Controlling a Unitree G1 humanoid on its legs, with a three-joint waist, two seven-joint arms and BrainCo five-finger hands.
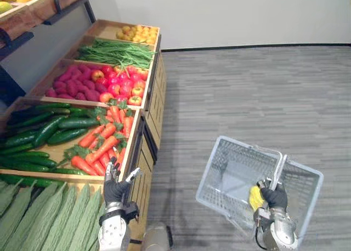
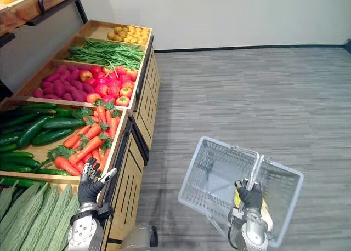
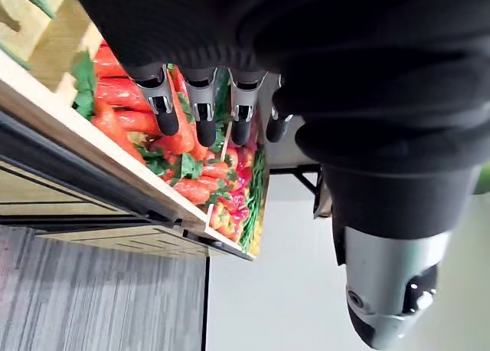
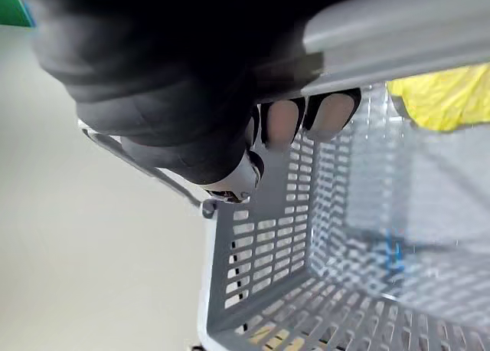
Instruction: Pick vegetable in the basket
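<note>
Fingers (image 3: 204,113) of the left hand (image 1: 114,189) were straight and spread, thumb out to the side, nothing held. The hand hung at the front lip of the wooden crate (image 1: 127,152), and that lip sat between it and the carrots (image 1: 104,144). Carrots were orange and tapered with leafy green tops, piled loosely at the crate's right end. None had been picked.

Right hand (image 1: 276,197) was curled round the handle (image 1: 279,166) of the basket (image 1: 230,169), over the floor (image 1: 247,97) and well apart from the stand. Basket was grey plastic lattice with a rectangular rim. Something yellow (image 1: 255,198) lay inside, just beside the hand; couldn't tell what it was.

Glossy dark cucumbers (image 1: 38,133) shared the crate, left of the carrots. Pale green ridged gourds (image 1: 49,212) filled the nearer bin. Farther back came magenta tubers (image 1: 71,84), red apples (image 1: 118,81), green beans (image 1: 118,52) and yellow fruit (image 1: 134,34). Floor was grey plank pattern.
</note>
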